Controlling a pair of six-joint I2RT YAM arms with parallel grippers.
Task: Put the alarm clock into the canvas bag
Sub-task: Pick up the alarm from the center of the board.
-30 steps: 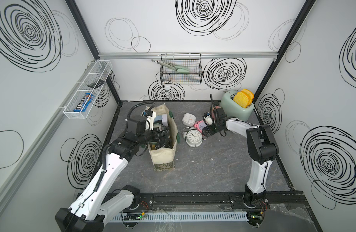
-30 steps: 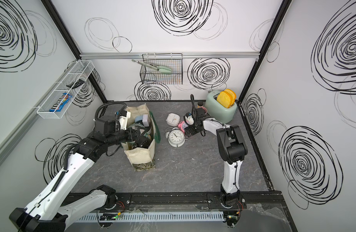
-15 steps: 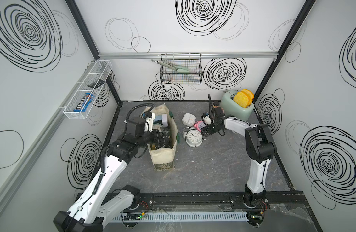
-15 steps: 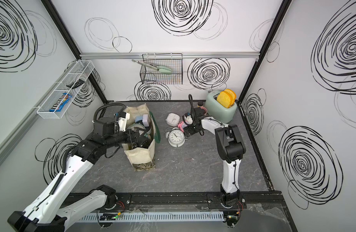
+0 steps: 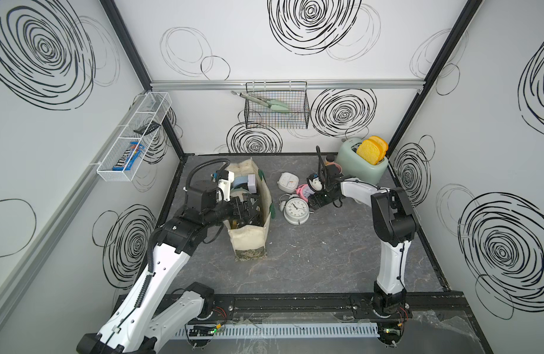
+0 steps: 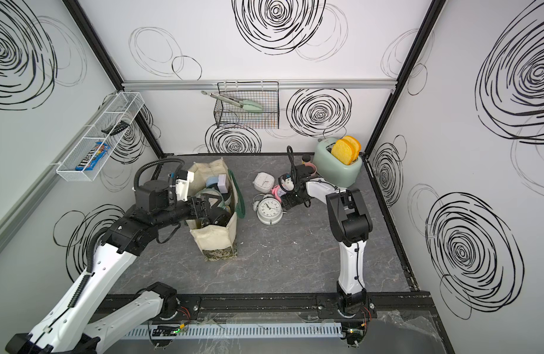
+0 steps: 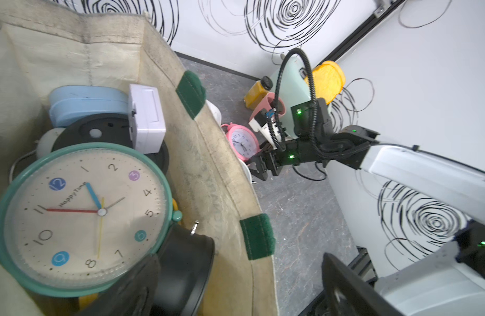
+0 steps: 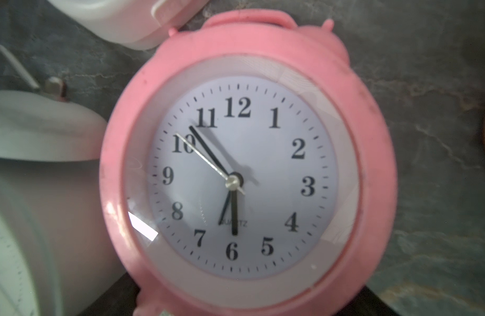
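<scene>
Since I cannot tell whether my right hand point(image 5: 314, 202) is clenched on the pink alarm clock point(image 5: 303, 190), on the counter point(image 5: 325, 254) near the canvas bag point(image 5: 249, 242), a shallow pinch may drop it short.

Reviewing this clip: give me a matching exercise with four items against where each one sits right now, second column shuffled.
Items
1. teal-rimmed round clock with coloured number dots
2. pink round alarm clock
3. yellow toast slices
4. silver tongs with mint-green tips

Places
A. in the black wire basket on the back wall
B. directly on the grey marbled table
C. inside the cream canvas bag
D. standing in the mint-green toaster

Pairs: 1-C, 2-B, 3-D, 4-A
</scene>
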